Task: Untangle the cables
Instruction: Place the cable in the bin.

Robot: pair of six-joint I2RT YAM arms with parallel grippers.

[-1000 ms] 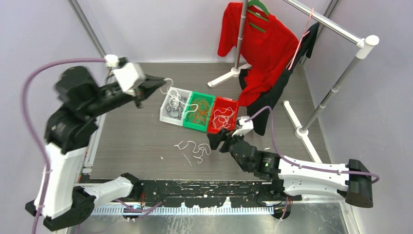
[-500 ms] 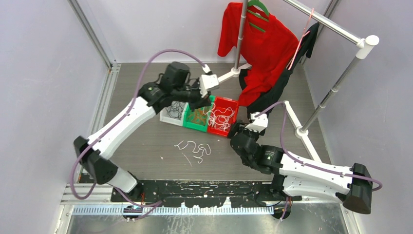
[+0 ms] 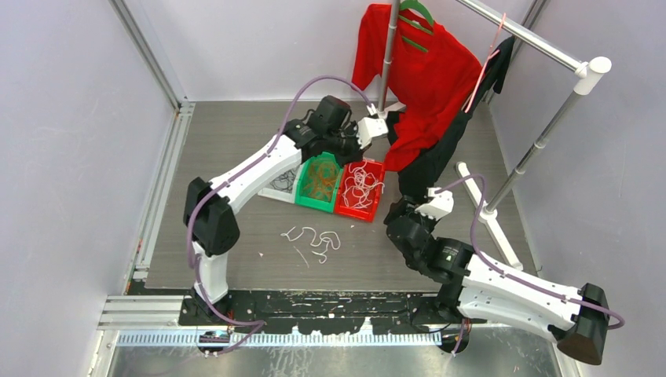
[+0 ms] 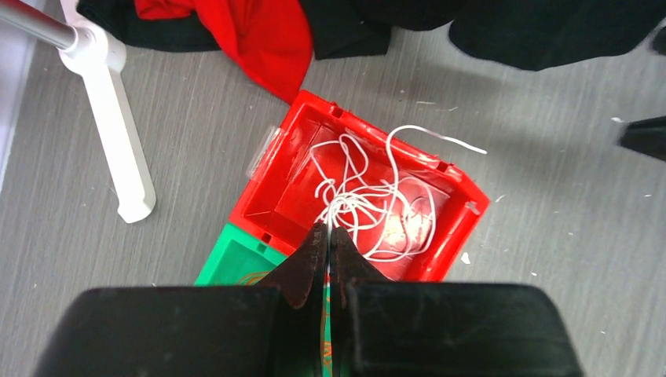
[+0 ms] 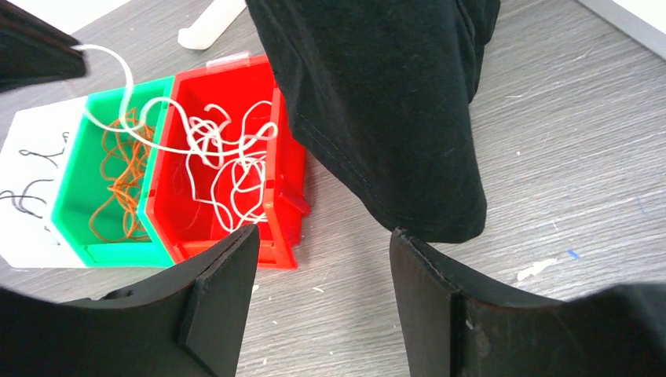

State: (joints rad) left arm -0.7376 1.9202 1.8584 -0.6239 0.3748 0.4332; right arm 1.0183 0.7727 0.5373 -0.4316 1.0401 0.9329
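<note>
Three small bins stand side by side. The white bin (image 3: 276, 185) holds black cables (image 5: 23, 196). The green bin (image 3: 308, 198) holds orange cables (image 5: 118, 188). The red bin (image 3: 375, 200) holds white cables (image 4: 369, 212). My left gripper (image 4: 328, 229) hovers over the red bin, shut on a white cable (image 5: 118, 63) that trails down into the pile. It also shows in the top view (image 3: 348, 151). My right gripper (image 5: 322, 236) is open and empty, low over the table just right of the red bin, and shows in the top view (image 3: 395, 210). More loose white cables (image 3: 314, 239) lie on the table in front of the bins.
A clothes rack (image 3: 542, 47) stands at the back right, with white feet (image 4: 118, 133). A red shirt (image 3: 416, 71) and a black garment (image 5: 377, 102) hang from it down to the table, close beside the red bin.
My left arm has swung right from over the white bin to over the red bin, carrying a white cable. My right gripper has drawn back to the right, away from the loose cables.
</note>
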